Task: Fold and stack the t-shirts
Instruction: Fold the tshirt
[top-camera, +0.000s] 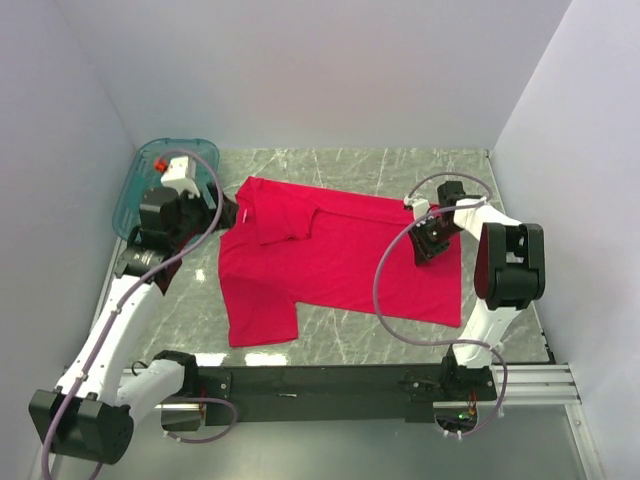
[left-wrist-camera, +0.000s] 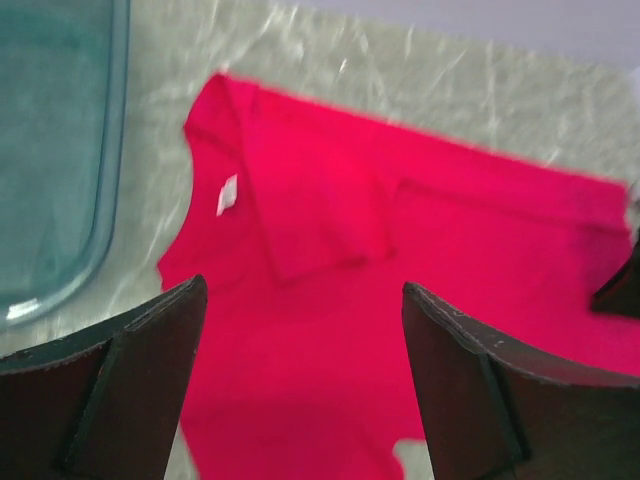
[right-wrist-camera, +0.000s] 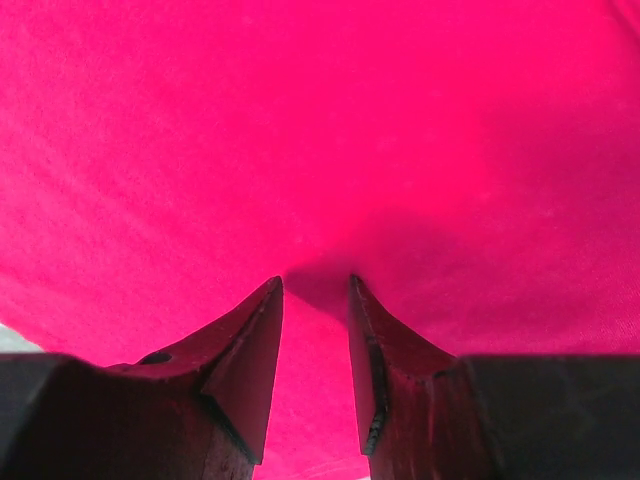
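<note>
One red t-shirt (top-camera: 340, 262) lies spread on the marble table, its neck to the left and its hem to the right. Its far sleeve is folded in over the body (top-camera: 282, 215); the near sleeve (top-camera: 262, 322) sticks out toward the arms. The white neck label (left-wrist-camera: 227, 194) shows in the left wrist view. My left gripper (top-camera: 197, 222) (left-wrist-camera: 304, 285) hovers open over the shirt's neck end with nothing between its fingers. My right gripper (top-camera: 432, 240) (right-wrist-camera: 315, 280) stands over the hem end, tips down at the cloth, jaws a little apart, gripping nothing.
A see-through teal tub (top-camera: 140, 190) (left-wrist-camera: 50, 150) sits at the far left corner, just behind the left gripper. White walls close in the table on three sides. A black rail (top-camera: 330, 380) with the arm bases runs along the near edge.
</note>
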